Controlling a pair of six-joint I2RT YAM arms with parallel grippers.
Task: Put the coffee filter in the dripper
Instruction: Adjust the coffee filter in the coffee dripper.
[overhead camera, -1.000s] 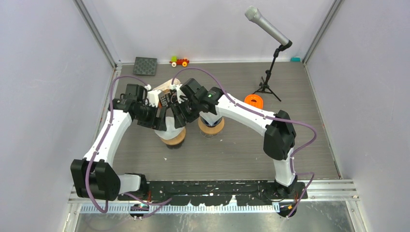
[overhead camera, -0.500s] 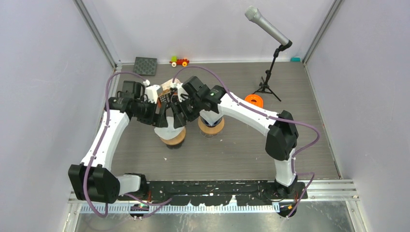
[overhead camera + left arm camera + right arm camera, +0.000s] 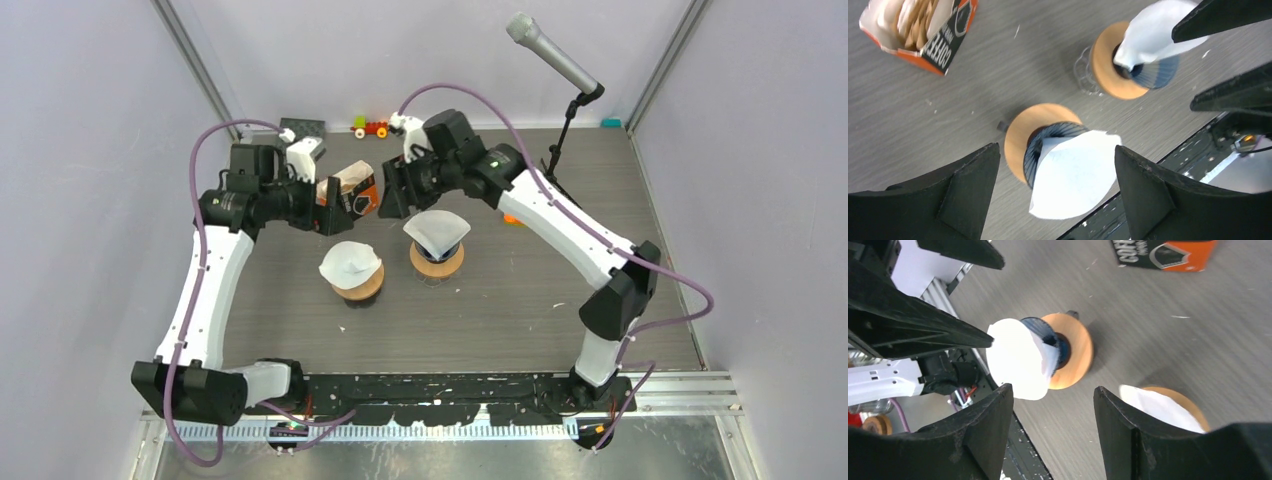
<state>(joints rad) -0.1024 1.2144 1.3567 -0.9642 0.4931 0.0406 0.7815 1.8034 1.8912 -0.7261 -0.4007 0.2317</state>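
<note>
White paper filter [image 3: 350,262] in ribbed dripper [image 3: 1032,157]

L arm: extended fwd from base, forearm turned inward to the right.
L gripper [image 3: 335,203]: jaws seen wide apart, nothing held.
R arm: elbow kept out at right, forearm reached fwd-left.
R gripper [image 3: 392,196]: jaws seen apart, nothing held.
Spacing: grippers faced toward each other, near, not touching.
</note>
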